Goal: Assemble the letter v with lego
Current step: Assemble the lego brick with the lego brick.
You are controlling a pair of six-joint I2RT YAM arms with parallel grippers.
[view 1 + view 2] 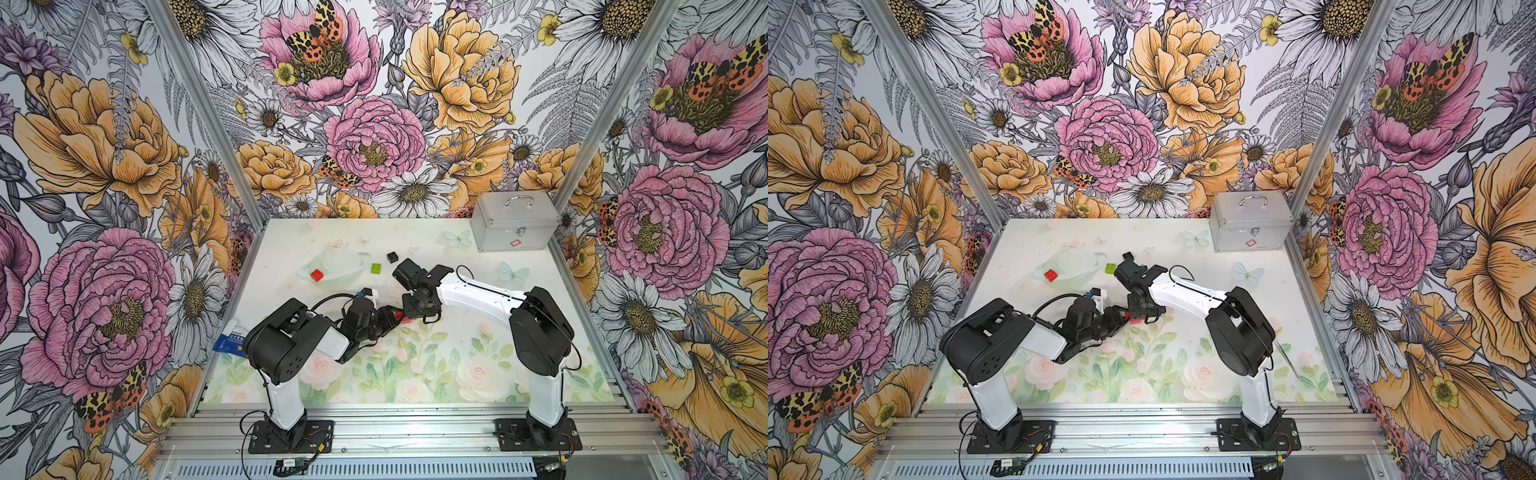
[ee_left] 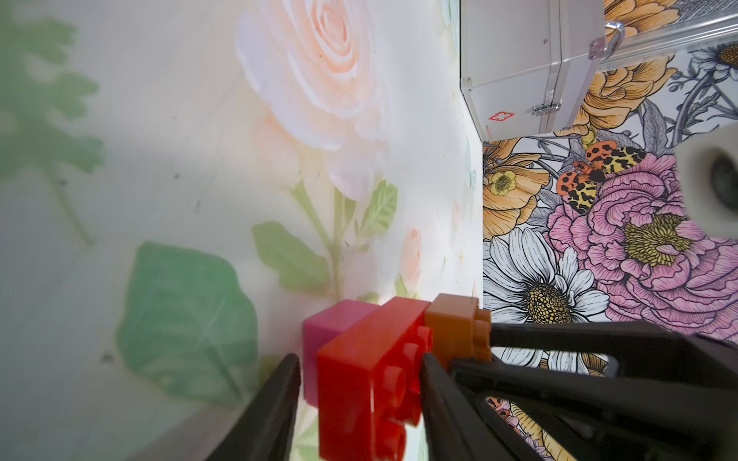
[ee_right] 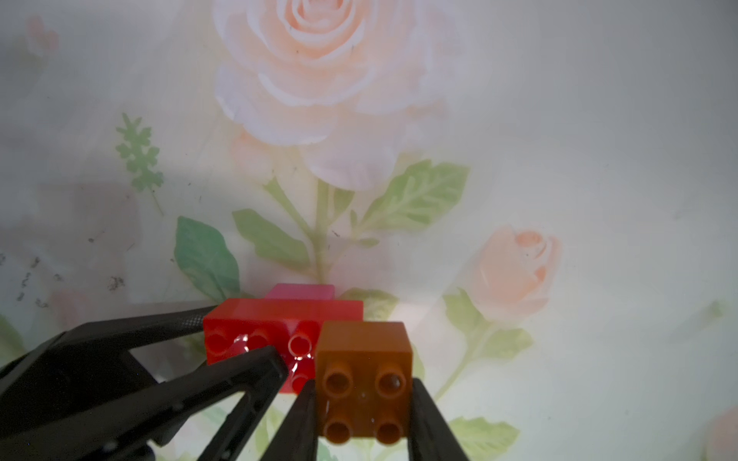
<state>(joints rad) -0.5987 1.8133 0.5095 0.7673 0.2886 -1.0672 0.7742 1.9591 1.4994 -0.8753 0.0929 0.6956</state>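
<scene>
Loose stock, listed from the left in both top views: square red brick (image 1: pixel 317 275), lime-green brick (image 1: pixel 376 268), black brick (image 1: pixel 392 257), all unattached and apart from the build. Part-built letter v (image 3: pixel 287 319), located at mid-table between the grippers: long red brick (image 2: pixel 351 399) on a pink brick (image 2: pixel 331 319), bracketed closely by the left gripper (image 2: pixel 359 359); whether its fingers (image 2: pixel 275 407) pinch or merely stand alongside cannot be told. Orange-brown brick (image 3: pixel 363 351) is pinched by the right gripper (image 3: pixel 363 384) and set against the red brick's end studs. Silver case (image 1: pixel 515 226) is stored at far right. Hazard, judged: if the left support is slack, an off-centre press could tip or skid the stack, leaving the joint half-seated. The joint is hidden by the wrists in the top views and shown only by the wrist views; the loose bricks are shown only from above.
</scene>
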